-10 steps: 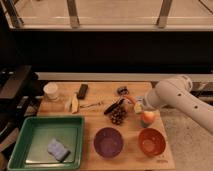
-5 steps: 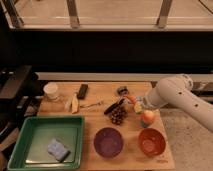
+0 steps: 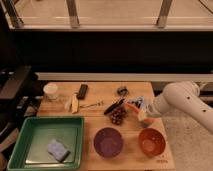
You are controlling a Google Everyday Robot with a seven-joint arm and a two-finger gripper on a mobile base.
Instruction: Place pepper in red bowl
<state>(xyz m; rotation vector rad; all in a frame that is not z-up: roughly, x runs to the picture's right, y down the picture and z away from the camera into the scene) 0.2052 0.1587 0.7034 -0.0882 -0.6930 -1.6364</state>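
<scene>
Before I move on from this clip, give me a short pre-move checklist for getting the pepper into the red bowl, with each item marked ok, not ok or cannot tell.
1. End effector located: ok, it sits at the table's right side, right of the grapes.
2. Pepper located: ok, a slim red-orange shape right at the end effector.
3. Pepper firmly gripped: cannot tell.
4. Red bowl free to receive: ok, nothing seen inside, at the front right of the table.
5. Right target chosen: ok, the purple bowl stands to its left, apart from it.
6. Pepper already in the bowl: not ok, it is behind the bowl.
</scene>
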